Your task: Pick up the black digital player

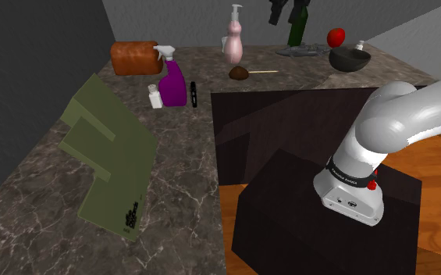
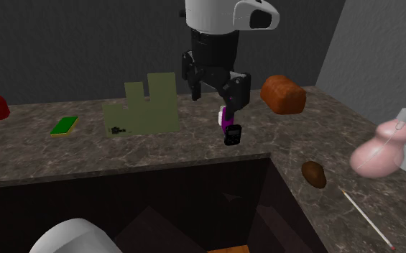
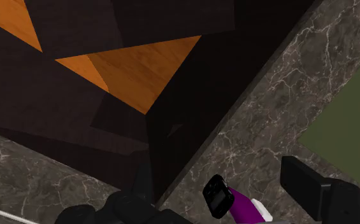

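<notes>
black digital player (image 1: 193,94): being shown upright on the marbled counter (image 1: 181,187), just beside the purple spray bottle (image 1: 172,83) and near the counter's inner edge; black gripper (image 2: 214,97): being held high and well off to the side of the player, jaws being held spread apart, nothing being grasped.

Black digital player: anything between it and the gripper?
Nothing visible sits directly between the gripper and the black digital player. The purple spray bottle stands close beside the player, though, and could crowd one finger on the way down.
</notes>
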You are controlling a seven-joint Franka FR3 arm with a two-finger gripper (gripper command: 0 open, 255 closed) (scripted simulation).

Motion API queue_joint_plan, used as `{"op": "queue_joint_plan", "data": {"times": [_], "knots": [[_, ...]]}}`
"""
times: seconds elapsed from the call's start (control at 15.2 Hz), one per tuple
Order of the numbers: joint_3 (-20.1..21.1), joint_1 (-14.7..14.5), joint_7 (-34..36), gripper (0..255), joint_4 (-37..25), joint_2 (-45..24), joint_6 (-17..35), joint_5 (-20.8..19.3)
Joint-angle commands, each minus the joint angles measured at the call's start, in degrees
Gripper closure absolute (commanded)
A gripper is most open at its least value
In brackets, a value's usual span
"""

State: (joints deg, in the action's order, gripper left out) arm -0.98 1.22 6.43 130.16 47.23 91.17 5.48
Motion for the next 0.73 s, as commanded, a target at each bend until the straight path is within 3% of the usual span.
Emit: {"op": "queue_joint_plan", "data": {"times": [0.0,0.66], "knots": [[0.00,0.00,0.00,0,0.00,0.00,0.00,0.00],[8.48,1.11,10.95,0,1.41,-15.13,16.22,0.64]]}}
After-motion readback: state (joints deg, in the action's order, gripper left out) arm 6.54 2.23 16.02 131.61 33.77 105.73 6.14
